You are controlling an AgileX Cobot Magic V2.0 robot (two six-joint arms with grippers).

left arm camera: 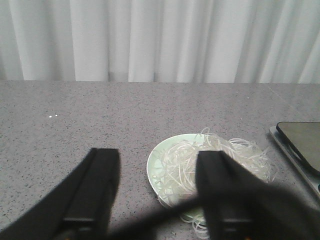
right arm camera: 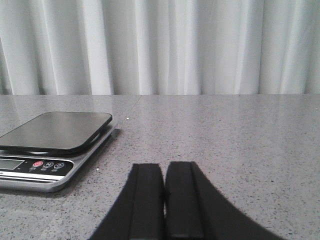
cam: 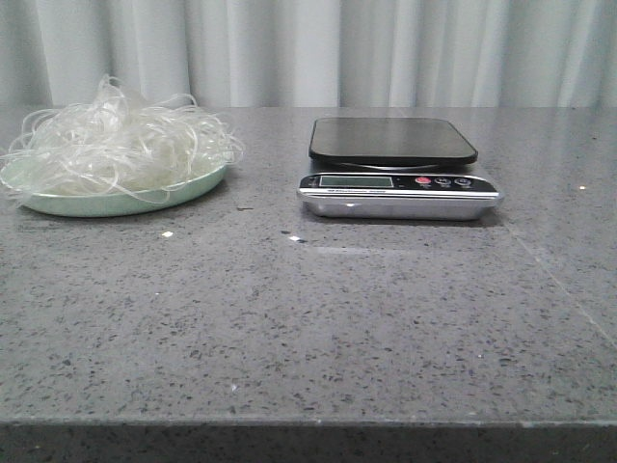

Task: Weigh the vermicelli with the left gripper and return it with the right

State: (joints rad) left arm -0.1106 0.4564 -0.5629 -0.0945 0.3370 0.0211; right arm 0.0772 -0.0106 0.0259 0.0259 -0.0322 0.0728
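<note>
Vermicelli [cam: 116, 145], upper left on plate [cam: 116, 201]: likely light, springy, brittle; pinch mid-heap; left gripper [left arm camera: 157, 192] spread apart; right gripper [right arm camera: 164, 200] closed, empty.

Whitish vermicelli [cam: 116, 145], pale green plate [cam: 125, 201] (speckled grey table [cam: 308, 328]), seemingly black-topped scale [cam: 393, 142].
</note>
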